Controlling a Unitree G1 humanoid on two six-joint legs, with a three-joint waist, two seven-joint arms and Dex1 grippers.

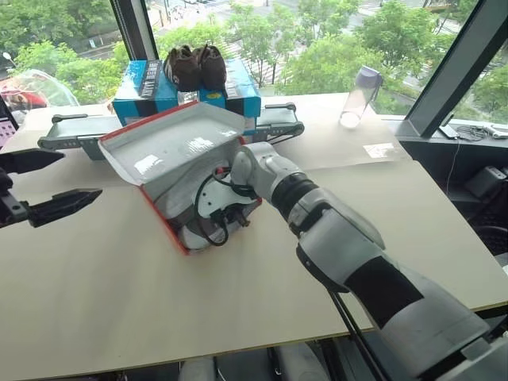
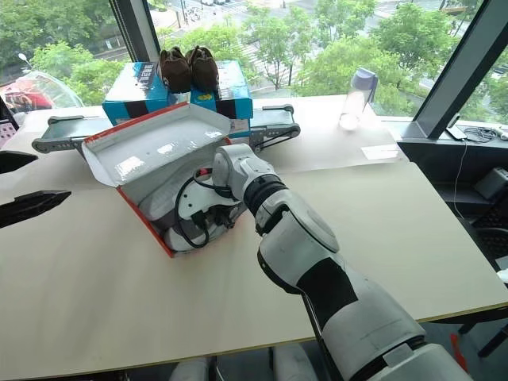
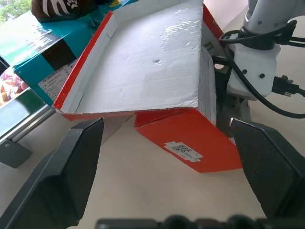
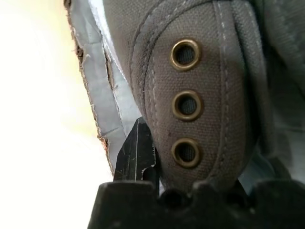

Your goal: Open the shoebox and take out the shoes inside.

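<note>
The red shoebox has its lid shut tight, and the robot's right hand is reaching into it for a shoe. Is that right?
Not quite. The red shoebox has its lid flipped up and open, showing its white inside, as the left eye view shows. The rest holds: the right gripper is down in the box, against a grey shoe.

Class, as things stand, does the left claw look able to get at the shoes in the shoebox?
Probably not yet: the left claw hangs open beside the shoebox, facing its red wall; the raised lid overhangs, and the right claw occupies the opening.
</note>
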